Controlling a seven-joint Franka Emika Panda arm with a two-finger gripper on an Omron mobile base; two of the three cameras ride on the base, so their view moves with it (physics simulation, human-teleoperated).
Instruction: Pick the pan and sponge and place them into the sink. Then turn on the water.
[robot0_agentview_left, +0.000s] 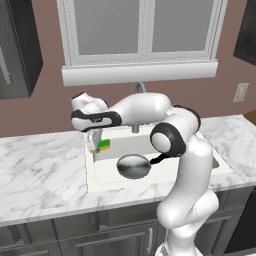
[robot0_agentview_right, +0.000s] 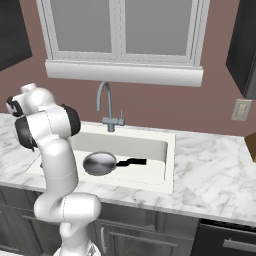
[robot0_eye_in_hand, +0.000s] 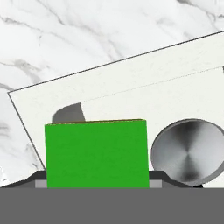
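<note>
Green sponge (robot0_eye_in_hand: 96, 153) sits clamped in the gripper (robot0_agentview_left: 96, 145), held over the sink's (robot0_agentview_left: 91, 170) left rim. Pan (robot0_agentview_left: 133, 166) already lies in the sink. Next, I judge: shift slightly inward, release, then reach the faucet (robot0_agentview_right: 106, 107) lever.

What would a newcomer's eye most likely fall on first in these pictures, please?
Probably the bright green sponge, held in the tool over the left end of the white sink; in the hand view it looms large between the fingertips. Next comes the shiny pan lying inside the basin, its black handle pointing right, beneath the grey gooseneck faucet.
</note>
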